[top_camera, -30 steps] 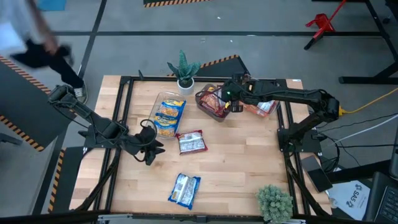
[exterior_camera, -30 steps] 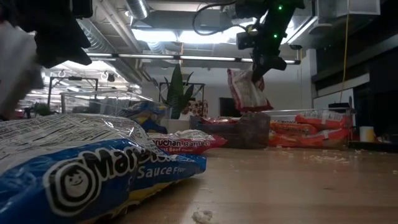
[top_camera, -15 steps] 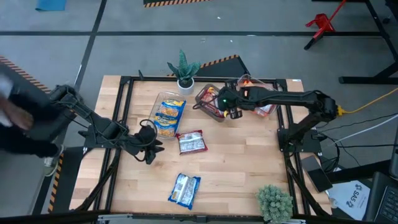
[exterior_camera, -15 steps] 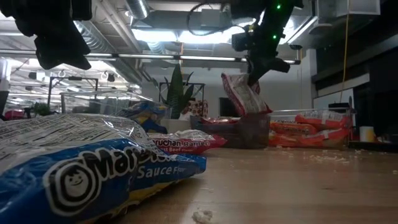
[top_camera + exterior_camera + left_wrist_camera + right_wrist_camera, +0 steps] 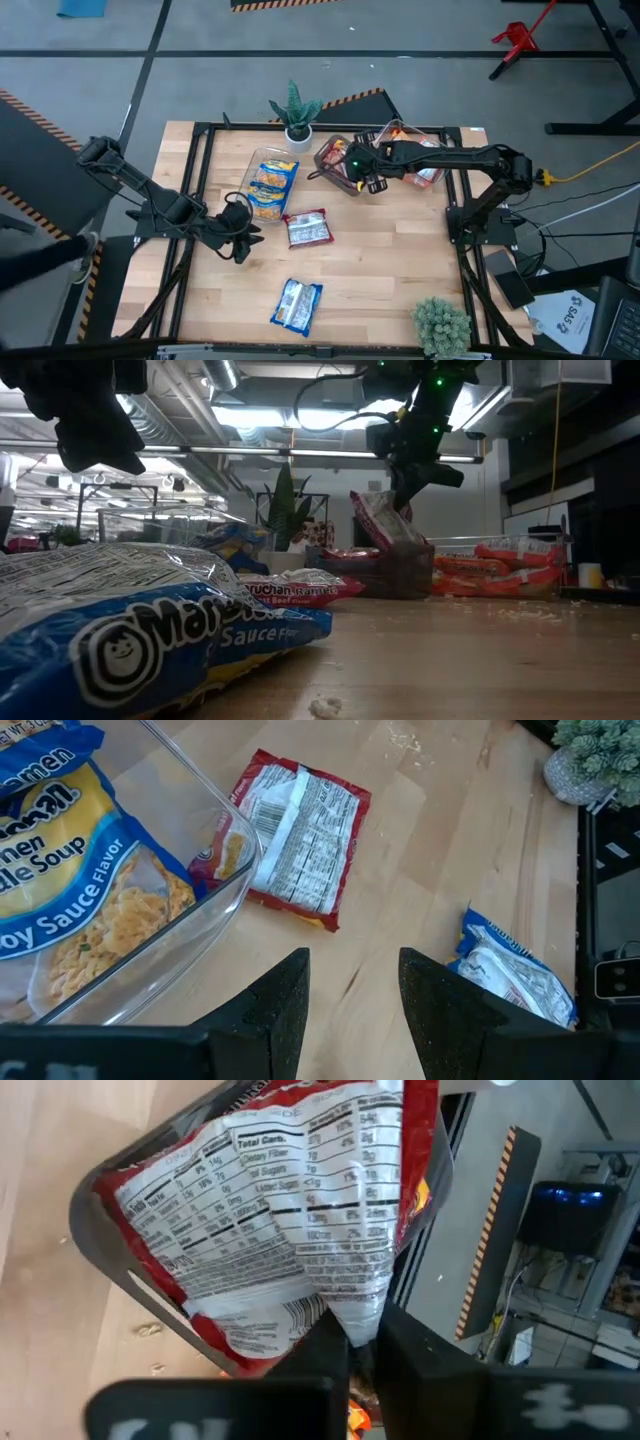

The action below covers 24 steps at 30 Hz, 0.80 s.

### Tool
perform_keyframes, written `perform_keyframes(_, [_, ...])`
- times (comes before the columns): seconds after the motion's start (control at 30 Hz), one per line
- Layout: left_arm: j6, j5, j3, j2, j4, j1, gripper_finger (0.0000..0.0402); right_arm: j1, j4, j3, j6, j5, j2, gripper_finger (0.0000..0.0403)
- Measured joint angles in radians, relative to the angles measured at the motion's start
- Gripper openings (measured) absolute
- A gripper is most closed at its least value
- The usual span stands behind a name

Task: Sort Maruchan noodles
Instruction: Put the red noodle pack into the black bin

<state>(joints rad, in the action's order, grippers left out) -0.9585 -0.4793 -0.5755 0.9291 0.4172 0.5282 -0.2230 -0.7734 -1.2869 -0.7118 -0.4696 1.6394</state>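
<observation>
Reaching over the dark bin (image 5: 338,166), the right pincer (image 5: 362,1342) pinches a red noodle packet (image 5: 290,1210); left pincer (image 5: 352,1005) hovers half-open, empty.

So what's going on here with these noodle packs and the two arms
The right gripper pinches a red noodle packet by its edge and holds it hanging into the dark bin at the back of the table. The left gripper hovers open by the clear bin holding blue-yellow packets. A red packet and a blue packet lie loose on the wood.
</observation>
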Motion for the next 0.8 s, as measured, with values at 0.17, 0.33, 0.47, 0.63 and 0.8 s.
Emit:
perform_keyframes(0.17, [0.000, 0.000, 0.000, 0.000, 0.001, 0.000, 0.0149, 0.000, -0.005, 0.000, -0.030, 0.017, 0.000, 0.0068])
perform_keyframes(0.33, [0.000, 0.000, 0.000, 0.000, 0.001, 0.000, 0.0149, 0.000, -0.026, 0.000, -0.024, -0.025, 0.000, 0.0120])
perform_keyframes(0.47, [0.000, 0.000, 0.000, 0.000, 0.002, 0.000, 0.0149, 0.018, -0.045, -0.015, 0.000, -0.069, 0.000, 0.0143])
perform_keyframes(0.63, [-0.001, -0.020, 0.000, 0.000, 0.001, 0.000, 0.0149, 0.043, 0.024, -0.091, 0.005, 0.023, -0.003, 0.0141])
perform_keyframes(0.8, [-0.002, -0.085, 0.000, 0.000, 0.002, 0.000, 0.0149, 0.024, 0.166, -0.096, 0.025, 0.037, 0.008, 0.0126])
